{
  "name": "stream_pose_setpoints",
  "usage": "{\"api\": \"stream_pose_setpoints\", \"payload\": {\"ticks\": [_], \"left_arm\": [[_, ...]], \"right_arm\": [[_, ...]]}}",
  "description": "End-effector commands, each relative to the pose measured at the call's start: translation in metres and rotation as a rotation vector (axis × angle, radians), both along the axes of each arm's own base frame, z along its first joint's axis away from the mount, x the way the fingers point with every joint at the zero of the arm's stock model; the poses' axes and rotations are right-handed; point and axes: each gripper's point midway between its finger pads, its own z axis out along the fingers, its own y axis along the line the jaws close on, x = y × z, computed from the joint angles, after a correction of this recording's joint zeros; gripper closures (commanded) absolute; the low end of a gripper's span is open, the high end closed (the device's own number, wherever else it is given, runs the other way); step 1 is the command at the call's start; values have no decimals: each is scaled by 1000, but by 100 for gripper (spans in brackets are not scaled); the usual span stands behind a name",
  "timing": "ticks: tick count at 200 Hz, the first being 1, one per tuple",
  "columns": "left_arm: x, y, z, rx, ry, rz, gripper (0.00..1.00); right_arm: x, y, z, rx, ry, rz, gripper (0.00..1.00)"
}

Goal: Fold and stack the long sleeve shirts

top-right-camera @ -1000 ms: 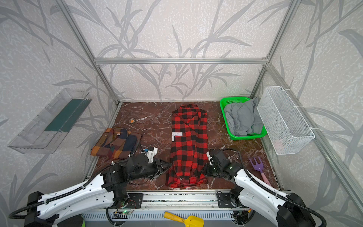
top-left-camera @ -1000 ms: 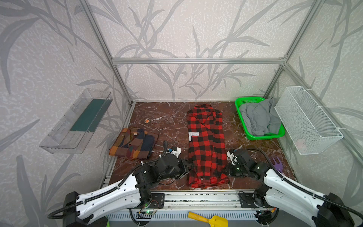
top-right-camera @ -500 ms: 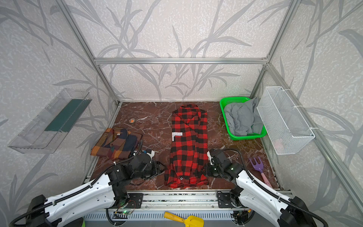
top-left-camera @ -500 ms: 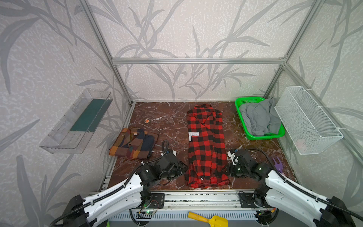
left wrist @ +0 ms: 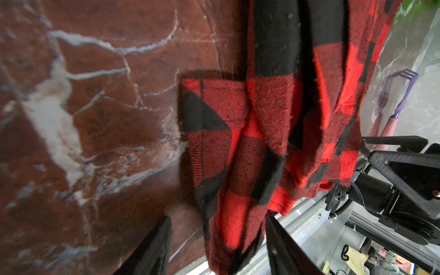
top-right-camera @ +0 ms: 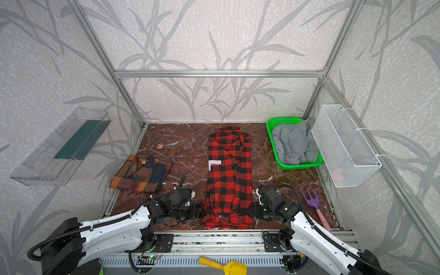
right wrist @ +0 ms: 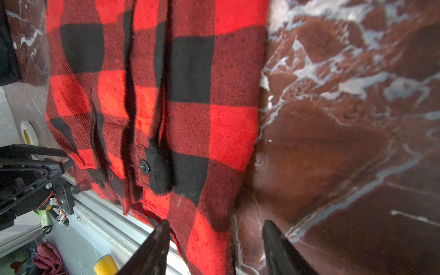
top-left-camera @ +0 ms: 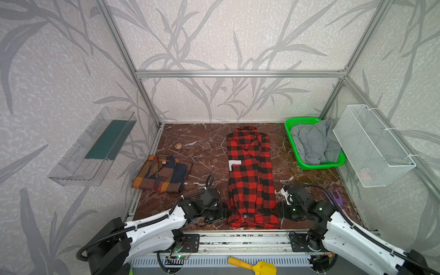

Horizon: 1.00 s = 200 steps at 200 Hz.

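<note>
One red-and-black shirt (top-left-camera: 250, 176) lies flat, lengthwise, mid-scene on the desk (top-left-camera: 207, 147), hem at near edge. At its hem corners, left gripper (top-left-camera: 223, 211) and right gripper (top-left-camera: 279, 212) just spread jaws wide, releasing it. Crosswise fold probably next, then stack with folded plaid shirt (top-left-camera: 163, 177), left.

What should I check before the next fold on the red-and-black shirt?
1. Left gripper open: ok.
2. Right gripper open: ok.
3. Red-and-black shirt lying as a narrow strip on the table: ok.
4. Near hem flat: not ok, bunched.
5. Brown plaid shirt folded, apart to the left: ok.
6. Purple rake clear of the cloth: ok.
</note>
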Motion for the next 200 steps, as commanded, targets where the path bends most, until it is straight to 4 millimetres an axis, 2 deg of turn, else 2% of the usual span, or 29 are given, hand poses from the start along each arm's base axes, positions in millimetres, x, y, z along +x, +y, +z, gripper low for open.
{"api": "stream_pose_setpoints", "payload": {"ticks": [1,27,40,66,115,139,157,171,200], "left_arm": [[-1,-13,4,-80,16,-7,37],[-7,-24,-1,-147,65,3,38],[-10,-29,-3,-159,75,-4,40],[-14,-39,-5,-150,81,-39,44],[-17,-44,-14,-154,106,-44,63],[-17,-45,-13,-160,105,-42,77],[-14,-51,-7,-188,100,-40,88],[-11,-56,2,-205,89,-42,100],[0,-68,26,-232,51,-43,100]], "right_arm": [[-16,0,-8,25,81,-7,40],[-25,-1,-14,29,119,-10,41],[-24,-3,-15,19,109,-17,42],[-21,5,-13,59,102,-20,47],[-22,17,-22,65,107,5,58],[-20,18,-21,67,101,5,68],[-17,20,-18,78,88,3,79],[-14,22,-11,81,72,6,87],[-1,24,10,68,6,16,97]]}}
